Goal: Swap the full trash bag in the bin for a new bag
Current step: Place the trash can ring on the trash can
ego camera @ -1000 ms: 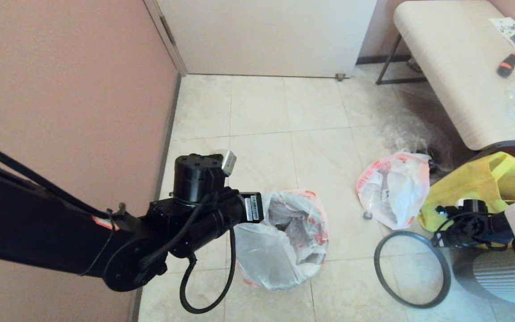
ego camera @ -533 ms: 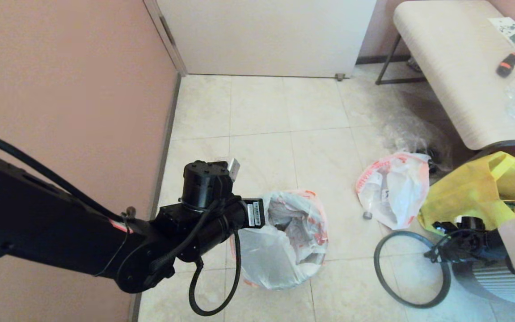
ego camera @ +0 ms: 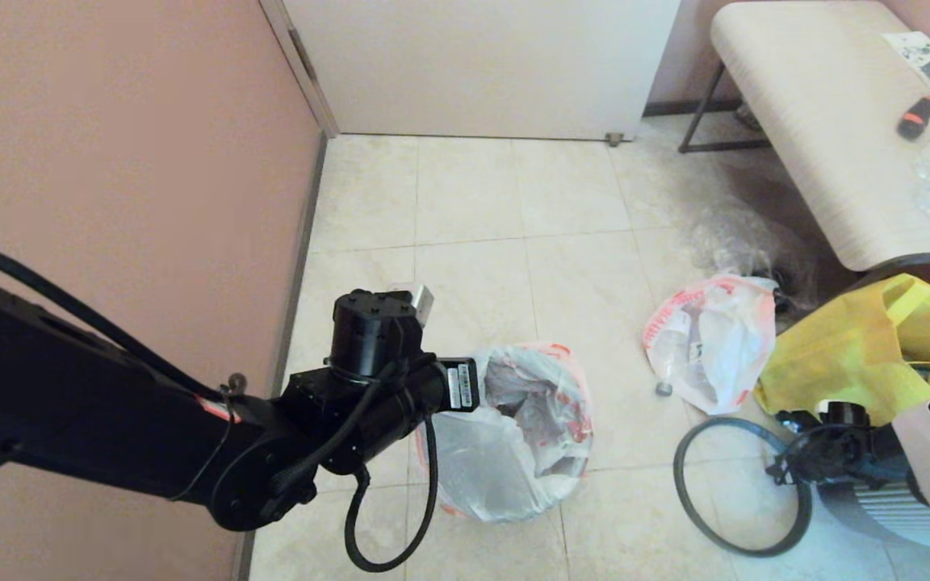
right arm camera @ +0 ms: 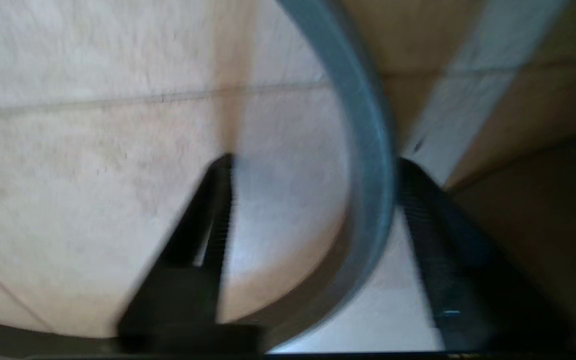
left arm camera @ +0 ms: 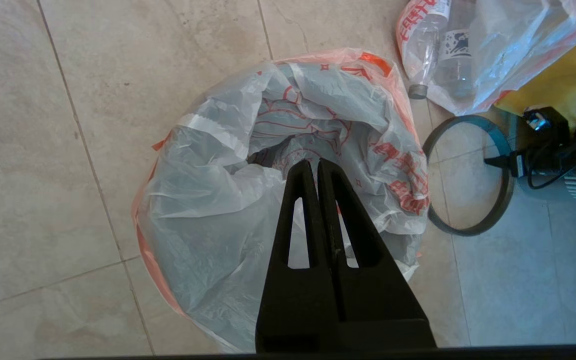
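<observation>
The left end effector (left arm camera: 313, 167) hangs with its fingers pressed together, empty, just above the mouth of the new bag (ego camera: 513, 432), which lines the bin; the bin itself is hidden under the draped plastic. The right end effector (right arm camera: 313, 165) stands low over the floor (ego camera: 473, 194) with its fingers apart, straddling the grey hoop rim (ego camera: 743, 484): the hoop's band passes between them, close by one finger; whether it touches cannot be told. Beyond the right end effector, past the hoop, lies the full trash bag (ego camera: 711, 339), bottles showing through, just beside a yellow tote (ego camera: 860, 343).
</observation>
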You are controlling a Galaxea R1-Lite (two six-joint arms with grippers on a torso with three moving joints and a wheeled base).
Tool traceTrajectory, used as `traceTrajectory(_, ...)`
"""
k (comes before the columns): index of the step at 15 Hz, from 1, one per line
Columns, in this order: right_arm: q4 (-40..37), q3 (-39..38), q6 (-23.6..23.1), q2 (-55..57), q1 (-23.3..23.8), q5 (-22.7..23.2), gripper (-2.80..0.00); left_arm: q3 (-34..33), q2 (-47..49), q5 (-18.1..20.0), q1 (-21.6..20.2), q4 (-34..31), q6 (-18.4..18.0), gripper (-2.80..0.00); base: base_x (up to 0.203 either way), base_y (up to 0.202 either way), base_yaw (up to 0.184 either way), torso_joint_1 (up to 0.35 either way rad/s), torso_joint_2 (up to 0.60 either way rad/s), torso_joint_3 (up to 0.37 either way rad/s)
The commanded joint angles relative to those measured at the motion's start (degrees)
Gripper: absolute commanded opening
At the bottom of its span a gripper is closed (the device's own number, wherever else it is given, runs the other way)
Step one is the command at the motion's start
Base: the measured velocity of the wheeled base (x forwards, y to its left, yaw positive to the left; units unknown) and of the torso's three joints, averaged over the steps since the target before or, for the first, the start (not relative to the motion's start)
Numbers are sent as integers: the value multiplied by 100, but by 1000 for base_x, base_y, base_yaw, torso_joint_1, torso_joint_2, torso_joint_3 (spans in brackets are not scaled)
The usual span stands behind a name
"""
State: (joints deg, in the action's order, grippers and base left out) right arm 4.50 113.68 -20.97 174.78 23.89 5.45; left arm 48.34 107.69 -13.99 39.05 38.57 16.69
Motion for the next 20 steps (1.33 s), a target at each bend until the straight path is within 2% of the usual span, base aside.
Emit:
traceTrajectory(1, -37, -3, -13, 30, 1, 0, -280, 0, -20, -10, 6, 28, 10, -280, 0, 0, 0, 0, 0, 0)
traceTrajectory(7, -122, -153, -20, -223, 1, -33, -280, 0, -198, -8, 6, 26, 10, -280, 0, 0, 0, 0, 0, 0)
traceTrajectory(9, -214, -792, 24, -928, 11, -51, -280, 11, -574, -1, 6, 13, -6, -280, 0, 0, 0, 0, 0, 0)
traceTrajectory(11, -235, -1820, 195, -2002, -8, -47, -280, 31, -1066, -9, 6, -97, -145, -280, 0, 0, 0, 0, 0, 0)
traceTrajectory(12, -236, -2366, 319, -2554, -38, -40, -280, 60, -1303, -49, 6, -274, -297, -280, 0, 0, 0, 0, 0, 0)
traceTrajectory(14, -232, -3478, 633, -3940, -176, -30, -280, 339, -1849, -317, 6, -1200, -543, -280, 0, 0, 0, 0, 0, 0)
traceTrajectory(16, -257, -4283, 1022, -5258, -422, -32, -280, 532, -2343, -393, 17, -1782, -597, -280, 0, 0, 0, 0, 0, 0)
traceTrajectory(18, -455, -4788, 1546, -6621, -840, -90, -280, 707, -2899, -274, 28, -2360, -616, -280, 0, 0, 0, 0, 0, 0)
traceTrajectory(20, -1140, -4863, 1994, -7784, -1453, -395, -280, 1040, -3337, -95, 31, -3214, -610, -280, 0, 0, 0, 0, 0, 0)
